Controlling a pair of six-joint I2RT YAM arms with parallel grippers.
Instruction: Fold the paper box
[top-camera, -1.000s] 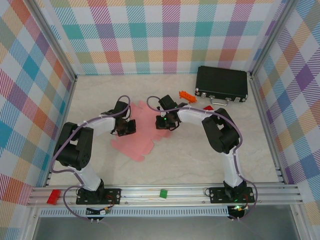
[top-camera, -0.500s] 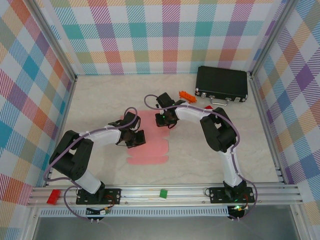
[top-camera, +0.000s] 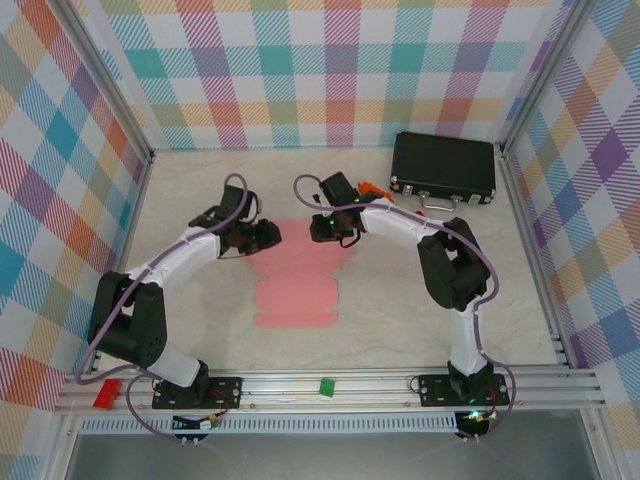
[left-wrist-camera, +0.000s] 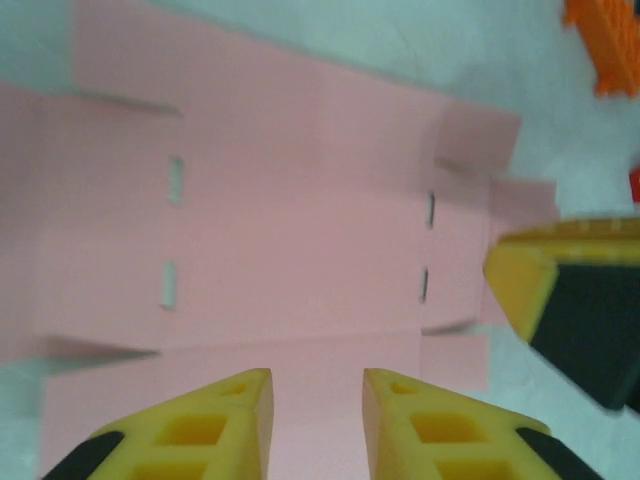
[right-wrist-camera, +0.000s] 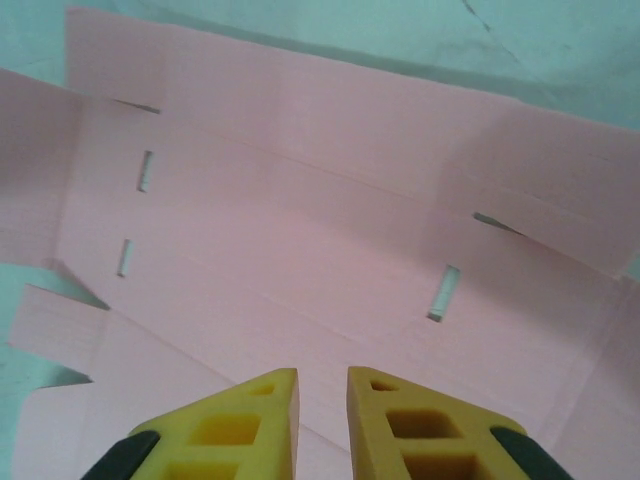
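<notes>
Paper box (top-camera: 300, 285) lies flat beneath left claw (left-wrist-camera: 316, 380) and right claw (right-wrist-camera: 321, 376); both parted, empty

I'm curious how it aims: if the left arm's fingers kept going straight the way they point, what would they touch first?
Most likely the pink paper box, lying flat as a sheet straight ahead of the left fingers. The right fingers sit off to the side, though depth is hard to judge.

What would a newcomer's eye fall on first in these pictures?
The pink paper box, an unfolded sheet, lies mid-table. The left end effector and the right end effector hover over its far end, facing each other. A black case sits far right.
</notes>
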